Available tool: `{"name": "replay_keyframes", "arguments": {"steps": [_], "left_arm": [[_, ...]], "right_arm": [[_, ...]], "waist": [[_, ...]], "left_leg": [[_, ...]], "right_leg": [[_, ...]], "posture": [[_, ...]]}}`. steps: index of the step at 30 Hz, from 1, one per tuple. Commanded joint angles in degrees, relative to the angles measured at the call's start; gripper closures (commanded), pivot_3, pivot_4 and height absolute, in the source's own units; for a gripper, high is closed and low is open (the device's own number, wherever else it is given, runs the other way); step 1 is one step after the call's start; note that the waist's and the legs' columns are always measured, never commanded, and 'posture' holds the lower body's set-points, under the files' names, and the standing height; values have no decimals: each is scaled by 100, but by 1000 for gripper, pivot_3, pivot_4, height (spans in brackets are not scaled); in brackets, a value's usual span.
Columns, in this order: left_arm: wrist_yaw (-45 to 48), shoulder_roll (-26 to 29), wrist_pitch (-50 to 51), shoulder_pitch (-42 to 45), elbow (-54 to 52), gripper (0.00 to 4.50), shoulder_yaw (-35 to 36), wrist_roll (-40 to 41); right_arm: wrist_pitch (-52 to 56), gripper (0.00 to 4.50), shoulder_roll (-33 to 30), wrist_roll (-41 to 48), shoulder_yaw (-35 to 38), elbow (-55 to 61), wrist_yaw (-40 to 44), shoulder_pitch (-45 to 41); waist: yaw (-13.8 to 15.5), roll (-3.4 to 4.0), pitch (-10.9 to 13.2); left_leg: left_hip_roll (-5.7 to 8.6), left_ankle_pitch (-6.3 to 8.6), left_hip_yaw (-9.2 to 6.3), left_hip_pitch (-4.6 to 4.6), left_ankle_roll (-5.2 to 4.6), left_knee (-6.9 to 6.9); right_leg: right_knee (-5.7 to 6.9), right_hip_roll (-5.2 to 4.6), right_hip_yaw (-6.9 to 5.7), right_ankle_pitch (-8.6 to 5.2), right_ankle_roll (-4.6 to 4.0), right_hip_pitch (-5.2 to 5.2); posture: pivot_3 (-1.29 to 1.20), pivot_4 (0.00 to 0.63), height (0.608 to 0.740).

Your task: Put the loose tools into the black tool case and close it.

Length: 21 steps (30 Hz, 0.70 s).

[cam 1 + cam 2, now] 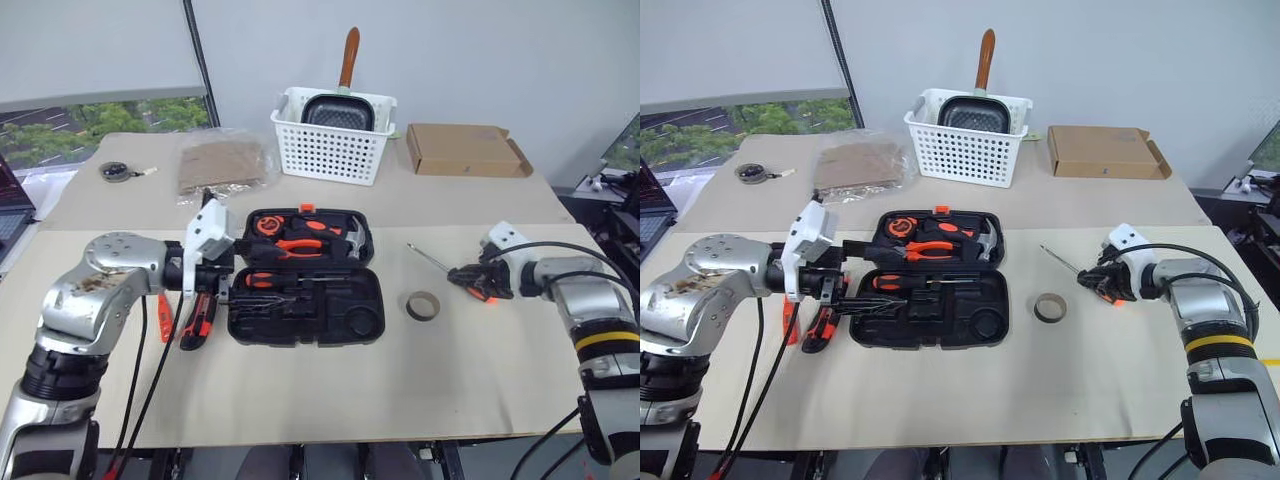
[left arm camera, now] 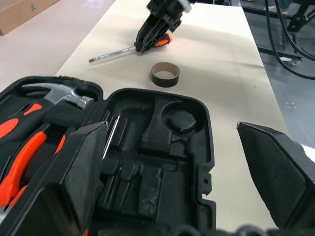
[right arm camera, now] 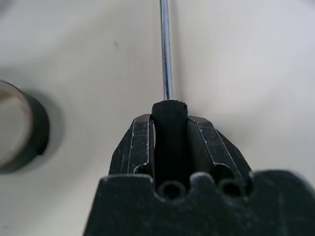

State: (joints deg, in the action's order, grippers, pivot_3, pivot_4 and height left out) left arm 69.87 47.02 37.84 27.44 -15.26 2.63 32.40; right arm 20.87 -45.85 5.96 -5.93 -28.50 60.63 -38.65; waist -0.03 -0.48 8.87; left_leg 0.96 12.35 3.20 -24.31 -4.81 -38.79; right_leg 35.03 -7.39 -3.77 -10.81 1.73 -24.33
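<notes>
**Black case open, screwdriver clamped at the right**

Black plastic forms the case (image 1: 305, 280), which is seen from the head views lying open at the middle of the bench (image 1: 330, 400), with pliers and a hammer seated in its far half. The left gripper (image 1: 222, 285) is held at the case's left edge with its fingers wide apart and nothing between them. A knife (image 1: 197, 322) and a small orange screwdriver (image 1: 164, 318) lie just left of the case, partly hidden by that arm. The tape ring (image 1: 422, 305) sits on the bench to the right of the case. Further right, the right gripper (image 1: 470, 278) is closed on the handle of a long screwdriver (image 1: 428, 258), whose shaft points away to the left.

In the left wrist view, the spread fingers (image 2: 78, 172) are seen over the case's empty moulded slots.

In the right wrist view, the fingers (image 3: 135, 147) are clamped on the black handle end, the steel shaft running straight out, the ring beside it.
</notes>
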Motion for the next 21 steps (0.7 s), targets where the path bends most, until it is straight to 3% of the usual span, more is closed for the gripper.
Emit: {"name": "replay_keyframes", "arguments": {"steps": [1,4,8,21], "left_arm": [[-31,362,60,-317,-246,0,613,245],[-61,565,-31,-704,-271,0,944,282],[-68,720,-19,-1210,-431,0,1360,423],[-526,837,217,-2346,-1215,0,2274,874]], "right_arm": [[-117,3860,196,510,162,1467,345,-274],[348,3860,441,660,-172,2372,506,-253],[207,3860,883,643,-594,2728,676,-392],[-1129,3860,1644,-211,-1636,1297,1081,-962]], "waist": [[-60,1,1],[-79,1,2],[-38,-2,4],[37,-2,7]], "left_leg": [[-3,-2,1,0,3,4],[-17,1,0,6,13,11],[-21,6,-2,4,24,8],[-2,23,-2,6,66,8]], "right_leg": [[0,0,0,0,-1,-3],[1,7,-4,-1,-3,-2],[-3,5,-14,-4,-8,-2],[1,-2,-14,-1,-14,-26]], "posture": [[0,150,700],[0,150,700],[0,150,700],[0,150,700]]}}
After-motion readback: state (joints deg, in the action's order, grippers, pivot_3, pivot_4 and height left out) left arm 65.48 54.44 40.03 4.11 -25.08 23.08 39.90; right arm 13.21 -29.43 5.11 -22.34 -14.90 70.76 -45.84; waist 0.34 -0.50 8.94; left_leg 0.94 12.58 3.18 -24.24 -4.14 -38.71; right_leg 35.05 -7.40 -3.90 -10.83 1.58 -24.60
